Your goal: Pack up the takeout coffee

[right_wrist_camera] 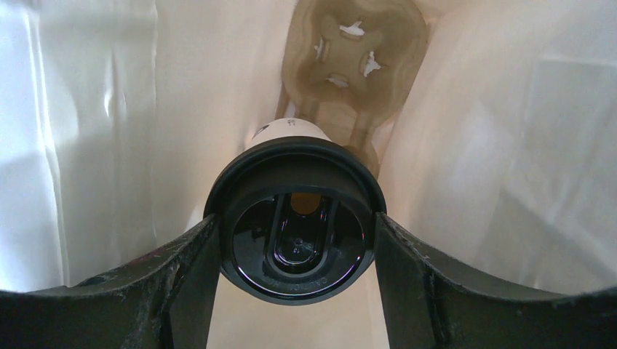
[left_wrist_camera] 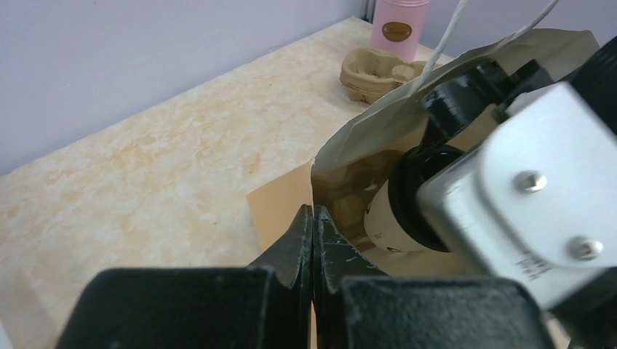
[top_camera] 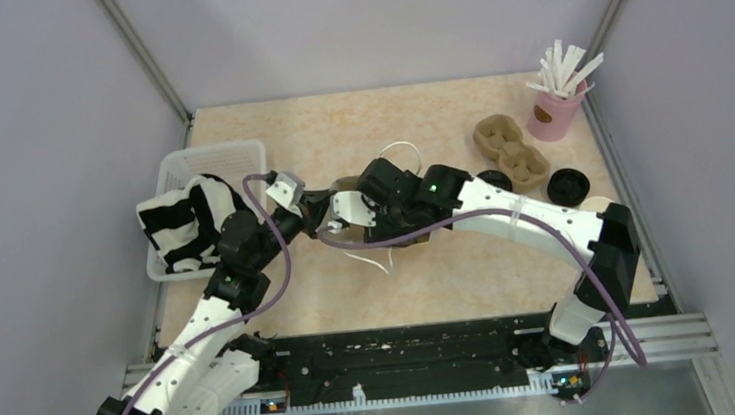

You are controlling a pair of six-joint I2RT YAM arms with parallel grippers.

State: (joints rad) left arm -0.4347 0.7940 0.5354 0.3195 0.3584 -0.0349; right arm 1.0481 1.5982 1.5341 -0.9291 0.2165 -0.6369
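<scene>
A takeout coffee (right_wrist_camera: 295, 233), a small white cup under a round black lid, hangs inside the brown paper bag (right_wrist_camera: 509, 145). My right gripper (right_wrist_camera: 295, 222) is shut on it, one finger on each side of the lid. A brown pulp cup carrier (right_wrist_camera: 349, 65) lies at the bag's bottom, below the cup. My left gripper (left_wrist_camera: 313, 212) is shut on the rim of the bag (left_wrist_camera: 378, 123), and the cup (left_wrist_camera: 389, 222) shows inside the mouth. From above, both grippers meet at mid-table over the bag (top_camera: 345, 185), which the arms mostly hide.
A second pulp carrier (top_camera: 511, 147) and a pink cup of white wrapped straws (top_camera: 556, 111) stand at the back right. Two loose black lids (top_camera: 567, 186) lie near them. A white basket (top_camera: 209, 166) with a striped cloth (top_camera: 184, 223) sits on the left.
</scene>
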